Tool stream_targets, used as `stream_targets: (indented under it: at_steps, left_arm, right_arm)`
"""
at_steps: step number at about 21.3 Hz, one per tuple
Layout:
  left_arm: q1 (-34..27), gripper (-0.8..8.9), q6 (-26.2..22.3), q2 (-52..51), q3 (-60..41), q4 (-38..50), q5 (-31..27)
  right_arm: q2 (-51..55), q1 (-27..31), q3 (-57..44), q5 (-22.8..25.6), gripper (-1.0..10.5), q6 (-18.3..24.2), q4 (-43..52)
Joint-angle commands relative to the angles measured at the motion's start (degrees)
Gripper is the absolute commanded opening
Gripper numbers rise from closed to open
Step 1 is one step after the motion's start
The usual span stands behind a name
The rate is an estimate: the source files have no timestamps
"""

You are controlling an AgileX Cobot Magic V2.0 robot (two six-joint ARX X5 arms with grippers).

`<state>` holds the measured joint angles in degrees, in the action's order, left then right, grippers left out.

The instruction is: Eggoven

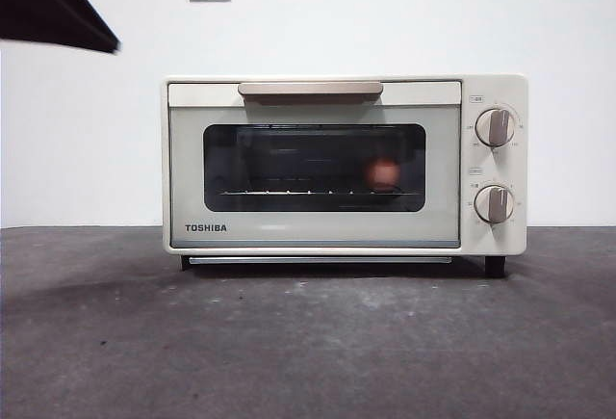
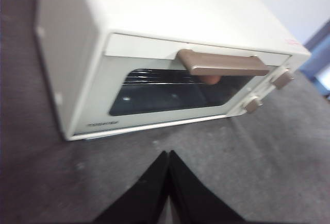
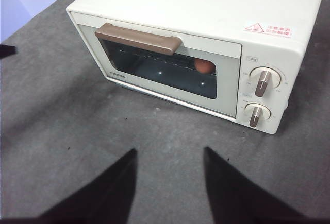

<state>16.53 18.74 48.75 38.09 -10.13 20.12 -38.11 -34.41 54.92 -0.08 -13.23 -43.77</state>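
- Left gripper (image 2: 168, 158): jaws pressed together, empty, above the dark grey surface (image 1: 308, 342) before the oven.
- Right gripper (image 3: 170, 154): jaws spread, empty.
- Small reddish-brown oval egg (image 1: 383, 174): on the rack inside the closed cream TOSHIBA toaster oven (image 1: 318, 236); likely light, smooth, fragile.
- Beige bar handle (image 1: 310, 89): rigid; the likely hold.

Oven (image 1: 318, 236) door shut, blocking access to egg (image 1: 384, 174) on rack behind glass. Open counter (image 1: 308, 342) at 6 o'clock of oven, bare on both flanks. Handle (image 1: 310, 89) reachable along door's top edge.
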Motion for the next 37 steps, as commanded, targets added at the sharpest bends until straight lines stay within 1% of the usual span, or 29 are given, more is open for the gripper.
stream_targets:
  at_steps: [1,5,10,13,15,18,22,32,34,35,37]
  left_arm:
    - [0.7,0.07,-2.1,-3.7,1.0,-3.5,-2.6]
    - [0.7,0.07,-2.3,-8.2,1.0,-7.5,-2.8]
    - [0.7,0.07,-2.3,-11.4,1.0,-10.0,-2.8]
    - [0.7,0.07,-2.2,-12.2,1.0,-10.0,-2.8]
    - [0.7,0.07,-2.2,-12.3,1.0,-10.0,-2.8]
    - [0.7,0.07,-2.2,-12.3,1.0,-9.9,-2.8]
    - [0.7,0.07,-1.5,-12.3,1.0,-9.9,-2.8]
    - [0.7,0.07,-1.7,-12.1,1.0,-9.6,-2.8]
    - [0.7,0.07,-7.7,-12.2,0.9,-9.2,-3.3]
    - [0.6,0.08,-9.9,-12.5,0.9,-9.1,-4.1]
    - [-0.6,0.08,-13.0,-13.7,0.6,-7.8,-8.5]
  right_arm:
    - [-0.3,-0.4,-1.8,-0.1,1.0,1.5,0.9]
    - [0.3,-0.5,-6.6,-0.4,0.0,1.8,3.8]
    - [1.5,-0.5,-11.3,-4.6,0.0,3.0,12.1]
    - [1.5,-0.4,-11.8,-3.6,0.0,3.0,13.6]
    - [1.5,-0.4,-11.8,-1.3,0.0,2.9,13.9]
    - [1.5,-0.4,-11.8,0.0,0.0,2.8,15.0]
    - [1.9,-0.4,-11.7,0.2,0.0,2.8,15.5]
    - [2.4,-0.4,-11.7,0.1,0.0,2.8,15.5]
    - [2.4,-0.4,-11.7,0.2,0.0,2.8,15.5]
    - [2.4,-0.4,-11.7,0.1,0.0,2.8,15.5]
    - [2.4,-0.4,-11.7,0.2,0.0,2.8,15.5]
